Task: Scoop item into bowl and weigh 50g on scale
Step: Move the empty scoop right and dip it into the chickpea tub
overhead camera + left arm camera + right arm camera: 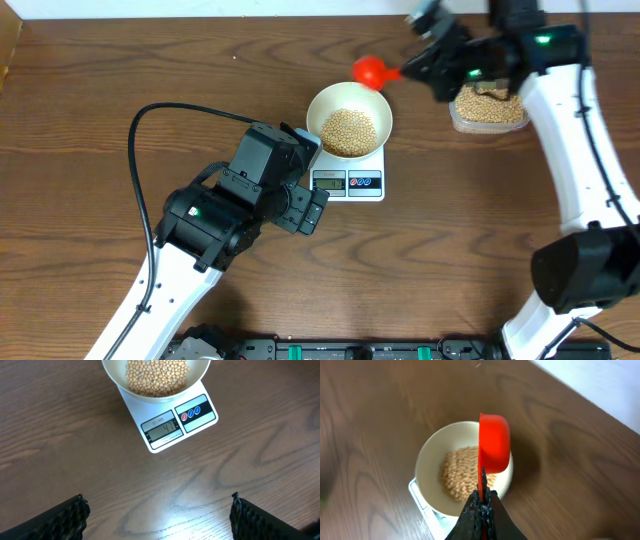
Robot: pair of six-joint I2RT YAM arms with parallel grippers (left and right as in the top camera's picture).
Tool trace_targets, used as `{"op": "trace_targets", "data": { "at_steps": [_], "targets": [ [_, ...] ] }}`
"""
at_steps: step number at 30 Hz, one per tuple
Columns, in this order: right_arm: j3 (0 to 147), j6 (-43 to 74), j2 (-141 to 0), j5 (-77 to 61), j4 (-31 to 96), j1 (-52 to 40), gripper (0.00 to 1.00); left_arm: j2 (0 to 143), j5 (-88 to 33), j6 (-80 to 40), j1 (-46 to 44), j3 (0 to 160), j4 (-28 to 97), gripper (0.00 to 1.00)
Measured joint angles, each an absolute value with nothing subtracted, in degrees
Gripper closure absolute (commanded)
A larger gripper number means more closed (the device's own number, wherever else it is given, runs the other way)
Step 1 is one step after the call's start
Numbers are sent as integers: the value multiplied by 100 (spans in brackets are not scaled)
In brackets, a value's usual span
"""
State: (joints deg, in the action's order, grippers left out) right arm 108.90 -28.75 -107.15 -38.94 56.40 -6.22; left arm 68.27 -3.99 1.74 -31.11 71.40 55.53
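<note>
The cream bowl (318, 108) sits on the white scale (368, 192) and holds a heap of tan beans (348, 131). In the left wrist view the scale (200, 425) shows a lit display (161, 429) and red and blue buttons. My right gripper (418, 66) is shut on the handle of a red scoop (372, 71), which hangs above the bowl's far rim. In the right wrist view the scoop (494, 447) is tilted on its side over the bowl (427, 465). My left gripper (159, 517) is open and empty above the table, in front of the scale.
A clear plastic tub (489, 109) with more beans stands at the back right, under my right arm. A black cable (140, 170) loops over the table at the left.
</note>
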Motion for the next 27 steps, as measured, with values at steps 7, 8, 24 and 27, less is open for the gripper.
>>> {"op": "trace_targets", "data": {
  "at_steps": [7, 8, 24, 27],
  "targets": [
    [10892, -1295, -10479, -2882, 5708, 110, 99, 6827, -401, 174, -3111, 7140, 5553, 8],
    [10892, -1076, -10455, -2635, 5791, 165, 99, 6827, -399, 174, -3111, 7140, 5555, 8],
    [10890, 370, -10462, 403, 6845, 73, 99, 6827, -399, 174, -3111, 7140, 5553, 8],
    [10857, 370, -10525, 491, 6825, -51, 99, 6827, -399, 174, -3111, 7140, 5553, 8]
  ]
}}
